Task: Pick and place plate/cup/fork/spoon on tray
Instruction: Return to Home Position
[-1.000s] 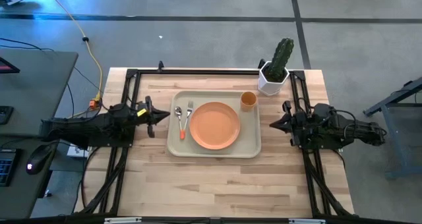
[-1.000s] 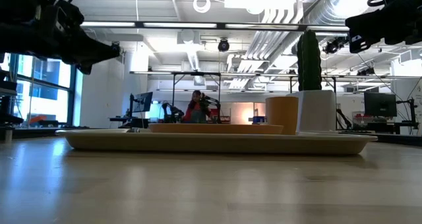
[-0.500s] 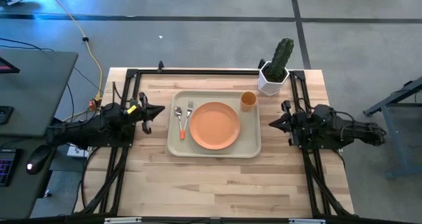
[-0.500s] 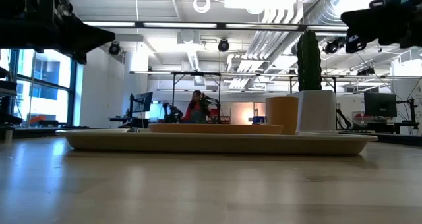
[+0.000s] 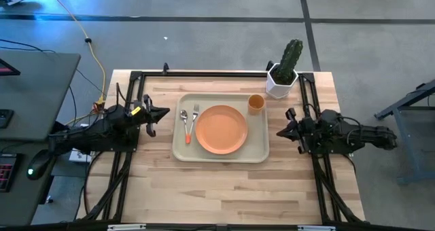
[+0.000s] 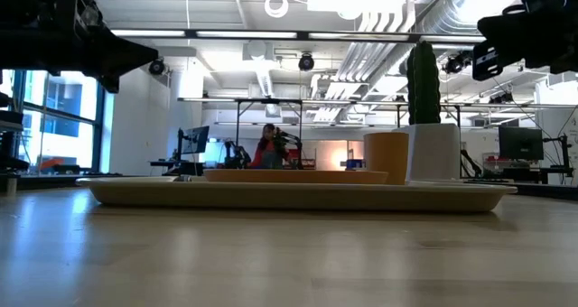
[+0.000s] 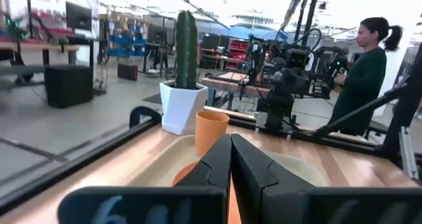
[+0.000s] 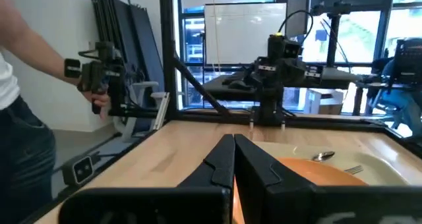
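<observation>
The beige tray (image 5: 180, 151) lies mid-table. On it rest the orange-tan plate (image 5: 221, 129), the orange cup (image 5: 255, 104) at its far right corner, and the spoon (image 5: 184, 126) and fork (image 5: 193, 122) side by side at its left. My left gripper (image 5: 165, 113) is shut and empty, raised left of the tray; its shut fingers show in the left wrist view (image 7: 231, 159). My right gripper (image 5: 280, 132) is shut and empty, raised right of the tray, and shows in the right wrist view (image 8: 233, 159).
A white pot with a green cactus (image 5: 283, 75) stands on the table at the far right, beyond the tray. Black frame rails (image 5: 129, 95) run along both table sides. A person (image 7: 361, 72) stands beyond the table's right side; another person's arm (image 8: 16, 26) shows beyond its near side.
My left gripper has drawn back from the tray toward the table's left edge and a little toward the far edge, staying shut. My right gripper has stayed almost in place. The dishes on the tray have not moved.
</observation>
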